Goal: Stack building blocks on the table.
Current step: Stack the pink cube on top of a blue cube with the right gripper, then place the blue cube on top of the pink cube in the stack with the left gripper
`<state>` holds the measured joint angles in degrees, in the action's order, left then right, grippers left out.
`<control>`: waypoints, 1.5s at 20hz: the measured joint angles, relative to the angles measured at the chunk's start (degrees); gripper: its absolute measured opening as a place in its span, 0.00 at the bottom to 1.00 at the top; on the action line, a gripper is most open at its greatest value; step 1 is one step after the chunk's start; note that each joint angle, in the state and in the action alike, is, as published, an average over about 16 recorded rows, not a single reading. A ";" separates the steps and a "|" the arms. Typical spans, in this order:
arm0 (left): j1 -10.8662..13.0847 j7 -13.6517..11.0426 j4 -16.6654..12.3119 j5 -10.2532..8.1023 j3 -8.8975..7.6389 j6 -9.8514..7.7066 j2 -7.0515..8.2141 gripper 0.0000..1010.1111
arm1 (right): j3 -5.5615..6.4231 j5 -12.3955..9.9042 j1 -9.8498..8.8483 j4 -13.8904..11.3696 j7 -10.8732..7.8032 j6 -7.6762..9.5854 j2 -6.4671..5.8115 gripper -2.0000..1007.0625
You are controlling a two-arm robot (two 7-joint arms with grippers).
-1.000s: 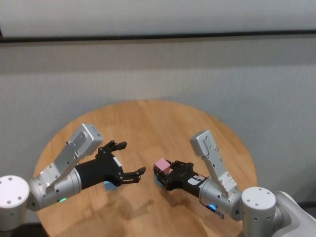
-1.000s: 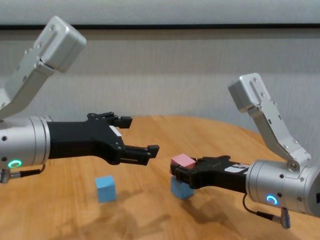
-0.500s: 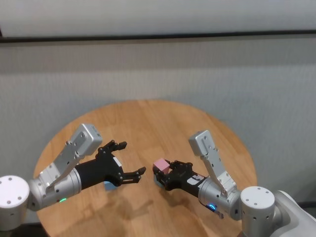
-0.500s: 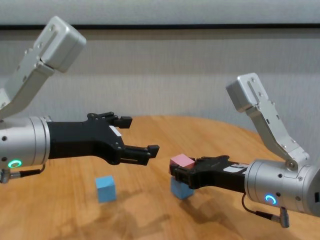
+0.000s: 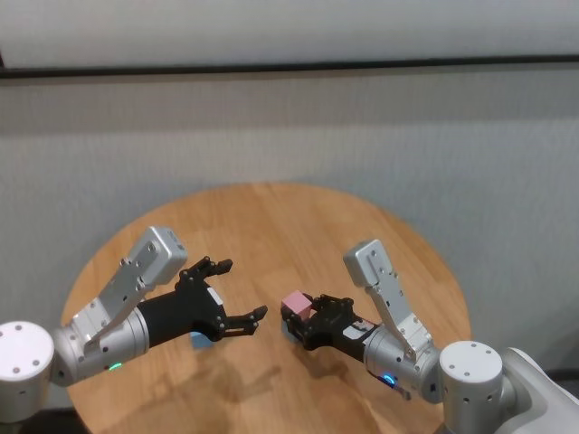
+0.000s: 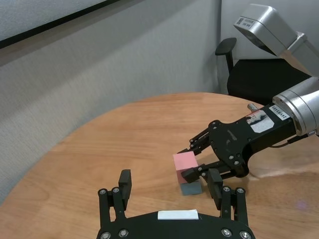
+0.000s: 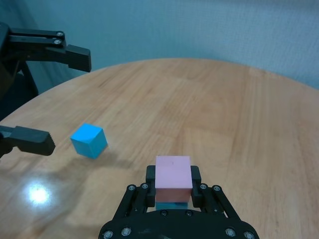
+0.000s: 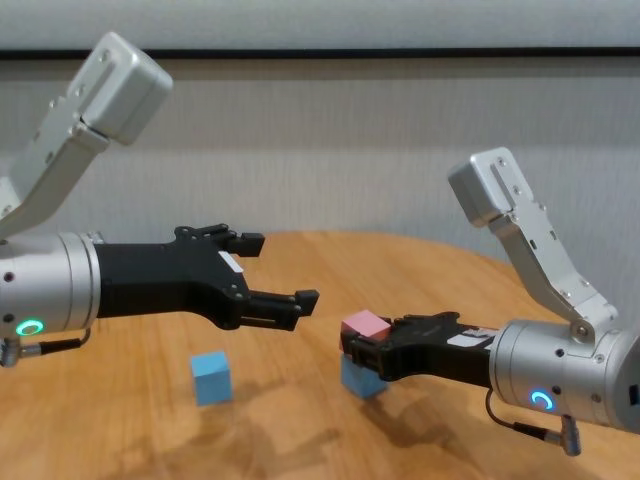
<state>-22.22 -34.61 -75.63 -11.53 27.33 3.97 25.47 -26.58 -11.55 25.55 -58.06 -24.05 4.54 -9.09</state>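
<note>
A pink cube [image 5: 295, 303] sits on top of a light blue cube [image 5: 291, 331] near the middle of the round wooden table [image 5: 271, 226]. My right gripper [image 5: 303, 316] is shut on the pink cube [image 7: 173, 172], with a finger on either side and the blue cube [image 7: 172, 204] just below. A second light blue cube [image 8: 211, 377] lies alone on the table to the left and also shows in the right wrist view [image 7: 88, 140]. My left gripper [image 8: 280, 270] is open and empty, hovering above that cube. The stack also shows in the left wrist view [image 6: 185, 162].
A grey wall stands behind the table. A black office chair [image 6: 259, 74] stands beyond the table's far edge in the left wrist view. The table's round edge runs close to both arms.
My right arm has shifted very slightly left while still holding the pink cube on the blue one. The left arm and the loose blue cube have not moved.
</note>
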 joint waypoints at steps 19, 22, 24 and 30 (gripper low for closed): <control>0.00 0.00 0.00 0.00 0.00 0.00 0.00 0.99 | 3.01 -0.21 -0.78 -4.53 2.80 -1.85 -1.56 0.90; 0.00 0.00 0.00 0.00 0.00 0.00 0.00 0.99 | 4.47 -0.32 -1.29 -5.95 3.86 -2.50 -2.33 0.95; 0.00 0.00 0.00 0.00 0.00 0.00 0.00 0.99 | 5.52 -0.42 -1.75 -6.86 4.46 -2.87 -2.90 0.97; 0.00 0.00 0.00 0.00 0.00 0.00 0.00 0.99 | 8.28 -0.46 -3.45 -8.94 5.91 -3.57 -4.68 1.00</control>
<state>-22.22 -34.61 -75.63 -11.52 27.34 3.97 25.47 -18.30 -12.01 22.10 -67.00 -18.14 0.97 -13.76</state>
